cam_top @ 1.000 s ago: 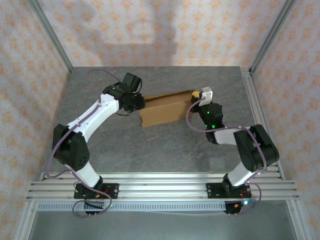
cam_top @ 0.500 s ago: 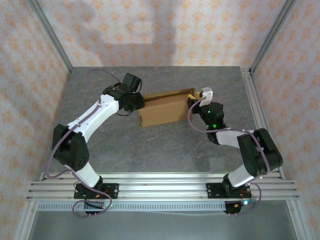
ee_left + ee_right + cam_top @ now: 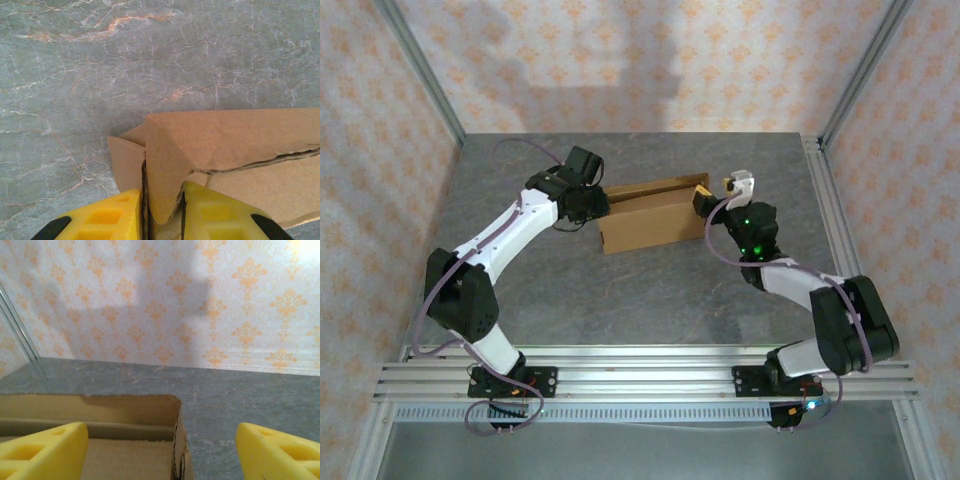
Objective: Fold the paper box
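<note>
Seemingly as an anchor, the plain brown cardboard box point(image 3: 235, 135) is pinched by the left hand point(image 3: 162, 212); the right hand point(image 3: 160, 442) is held wide.

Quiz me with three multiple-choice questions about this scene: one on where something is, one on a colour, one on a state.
1. Where is the box? A. on the near rails B. in the middle of the table C. against the back wall
2. What colour are the left fingers? A. yellow B. red C. white
3. How are the right fingers? A. clamped on cardboard B. holding a pen C. spread apart
Answers: 1 B, the top view shows it mid-table; 2 A, the left wrist view shows them yellow; 3 C, a wide gap separates them, whereas the left fingers pinch a box flap.
</note>
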